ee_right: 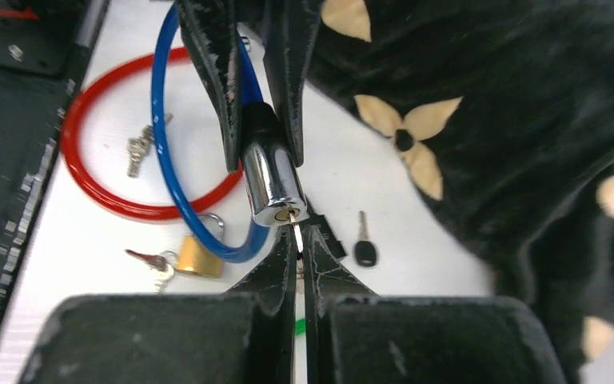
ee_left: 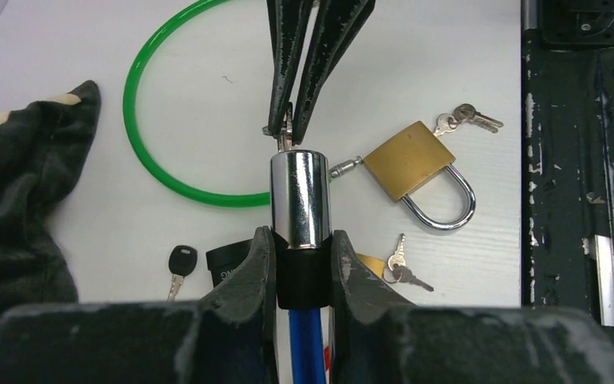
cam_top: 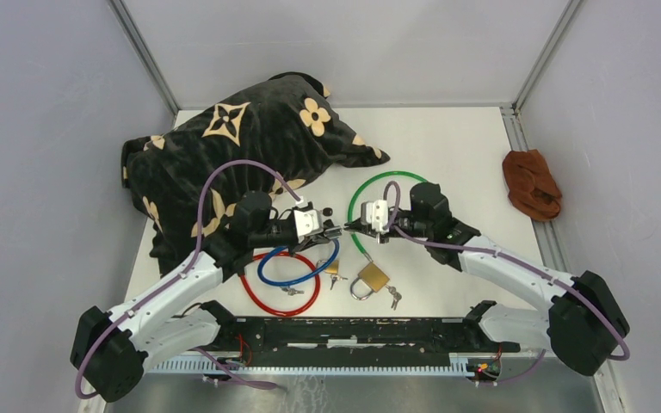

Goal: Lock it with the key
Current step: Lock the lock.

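The blue cable lock point(cam_top: 297, 277) has a chrome cylinder point(ee_left: 297, 196) with a black collar. My left gripper point(ee_left: 302, 248) is shut on that collar and holds the cylinder above the table, keyhole pointing at the right arm. In the right wrist view the cylinder point(ee_right: 270, 188) faces the camera. A small silver key point(ee_right: 297, 234) sticks in its keyhole, pinched between the shut fingers of my right gripper point(ee_right: 297, 238). From above, the left gripper point(cam_top: 334, 231) and the right gripper point(cam_top: 347, 227) meet tip to tip at the table's middle.
A red cable lock point(cam_top: 267, 297) lies under the blue loop and a green one point(cam_top: 379, 185) lies behind the right gripper. A brass padlock point(cam_top: 372, 277) with keys lies near the front. A black flowered cloth point(cam_top: 241, 146) covers the back left; a brown cloth point(cam_top: 531, 183) is at the right edge.
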Available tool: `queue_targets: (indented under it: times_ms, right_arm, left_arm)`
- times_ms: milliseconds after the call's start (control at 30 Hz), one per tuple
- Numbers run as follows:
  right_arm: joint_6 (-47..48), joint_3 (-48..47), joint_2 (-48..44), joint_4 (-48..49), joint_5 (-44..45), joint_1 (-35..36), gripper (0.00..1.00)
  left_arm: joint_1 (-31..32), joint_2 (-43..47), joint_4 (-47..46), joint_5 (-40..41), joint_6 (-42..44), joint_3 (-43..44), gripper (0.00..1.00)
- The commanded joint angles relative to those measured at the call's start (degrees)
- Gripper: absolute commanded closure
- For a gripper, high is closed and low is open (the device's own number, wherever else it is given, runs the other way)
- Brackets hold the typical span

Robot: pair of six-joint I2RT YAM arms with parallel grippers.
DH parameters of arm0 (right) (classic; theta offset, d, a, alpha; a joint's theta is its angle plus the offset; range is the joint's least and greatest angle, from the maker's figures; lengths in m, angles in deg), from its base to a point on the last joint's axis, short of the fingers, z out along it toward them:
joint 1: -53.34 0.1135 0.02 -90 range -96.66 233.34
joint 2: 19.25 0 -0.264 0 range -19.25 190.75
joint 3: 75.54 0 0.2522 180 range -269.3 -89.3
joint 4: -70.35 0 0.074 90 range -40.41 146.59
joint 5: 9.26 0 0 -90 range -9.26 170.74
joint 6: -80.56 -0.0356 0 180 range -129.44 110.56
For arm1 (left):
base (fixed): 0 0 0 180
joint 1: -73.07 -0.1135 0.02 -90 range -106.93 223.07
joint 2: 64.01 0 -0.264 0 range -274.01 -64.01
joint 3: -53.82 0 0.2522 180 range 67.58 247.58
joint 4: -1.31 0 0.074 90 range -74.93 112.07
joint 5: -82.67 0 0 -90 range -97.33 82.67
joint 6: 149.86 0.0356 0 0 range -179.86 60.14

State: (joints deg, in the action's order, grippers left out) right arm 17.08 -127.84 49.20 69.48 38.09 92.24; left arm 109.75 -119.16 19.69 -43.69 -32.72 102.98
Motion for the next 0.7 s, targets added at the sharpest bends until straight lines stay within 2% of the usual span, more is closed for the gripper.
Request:
queue_targets:
  times_ms: [0,133,300,500,567,600,667]
  right_arm:
    - [17.6,5.7,-2.3,1.9,5.3,2.1,1.00]
    - [27.0,7.4,-4.4,2.9,5.6,2.8,1.00]
    - [35.9,3.0,-1.7,-3.7,6.6,4.1,1.00]
    - [37.2,2.7,-1.7,-4.1,7.6,4.6,0.98]
    - [35.0,3.2,-2.7,-2.9,8.1,4.6,0.68]
    - [33.1,3.5,-3.4,-2.3,8.7,4.6,0.57]
    - [28.6,4.7,-5.3,-0.1,10.6,4.5,0.51]
  left_arm:
    - [0.3,-0.8,5.4,-6.5,-4.5,2.3,0.98]
    - [0.3,-0.9,6.1,-6.0,-4.1,2.5,0.98]
    - [0.3,-0.9,5.7,-5.5,-4.6,2.4,0.98]
    - [0.3,-0.4,5.6,-4.9,-5.6,1.8,0.98]
    - [0.3,-0.2,5.2,-4.3,-5.8,1.4,0.98]
    - [0.3,0.0,4.9,-4.0,-6.0,1.2,0.98]
    - [0.4,0.4,4.2,-3.2,-6.3,0.8,0.98]
